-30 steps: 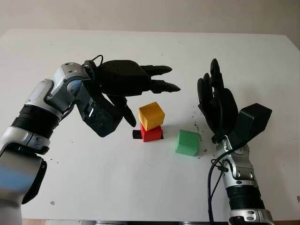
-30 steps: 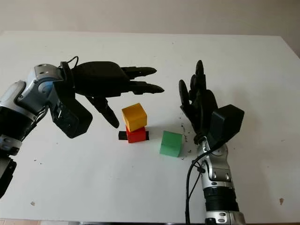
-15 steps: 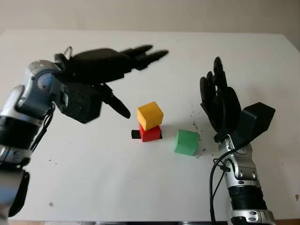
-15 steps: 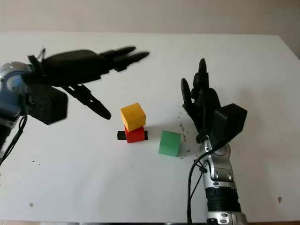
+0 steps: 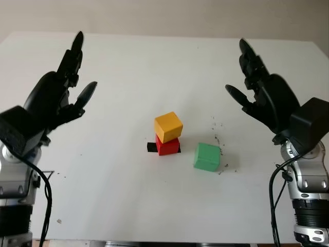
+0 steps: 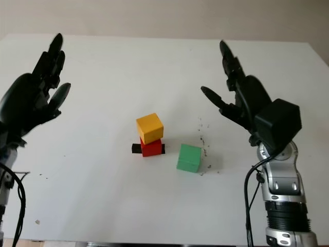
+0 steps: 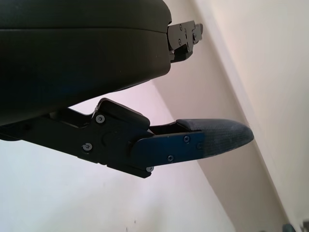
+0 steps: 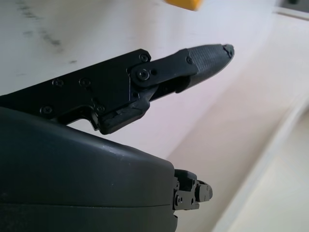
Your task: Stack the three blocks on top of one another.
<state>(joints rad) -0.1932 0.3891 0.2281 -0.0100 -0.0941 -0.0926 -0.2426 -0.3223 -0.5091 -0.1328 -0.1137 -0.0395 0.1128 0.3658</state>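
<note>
Between the raised fingers of the open left hand and the open right hand — both empty, well apart from the blocks: one yellow wooden cube skewed atop one red wooden cube, one green wooden cube just beside, unstacked. Three blocks, two hands. Likely hazard — toppling the tilted yellow cube while seating the green.

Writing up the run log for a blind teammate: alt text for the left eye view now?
On a white table, a yellow block sits askew on a red block, with a green block alone beside them. The open left hand and open right hand are raised on either side.
</note>
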